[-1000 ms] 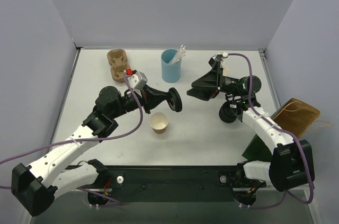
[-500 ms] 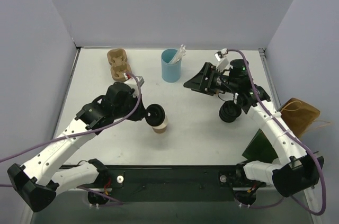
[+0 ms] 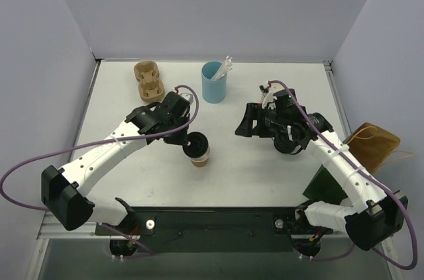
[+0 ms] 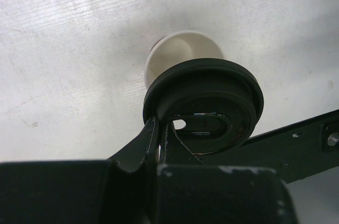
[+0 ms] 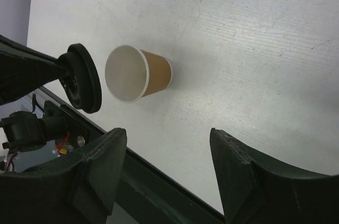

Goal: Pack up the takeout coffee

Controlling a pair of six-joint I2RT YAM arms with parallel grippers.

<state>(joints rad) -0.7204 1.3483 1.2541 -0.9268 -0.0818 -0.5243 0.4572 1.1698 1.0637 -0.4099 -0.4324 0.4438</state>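
Observation:
The takeout coffee stands in two pieces: a tan paper cup (image 3: 201,157) upright and open-topped near the table's middle, and its round black lid (image 3: 196,142) held just above the rim. My left gripper (image 3: 188,138) is shut on the lid's edge. In the left wrist view the lid (image 4: 204,102) covers most of the cup's white mouth (image 4: 180,49), with my left gripper (image 4: 160,128) pinching the lid's near rim. My right gripper (image 3: 244,125) hangs open to the right of the cup, apart from it. In its own view the cup (image 5: 143,73) and lid (image 5: 85,78) lie beyond my right gripper (image 5: 167,136).
A light-blue cup with white sticks (image 3: 213,82) stands at the back centre. A brown pulp cup carrier (image 3: 149,80) lies at the back left. A brown paper bag (image 3: 375,145) and a dark green bag (image 3: 324,186) sit at the right edge.
My left arm has carried the lid forward and down over the cup. My right gripper has swung lower and toward the table's front, its jaws slightly wider.

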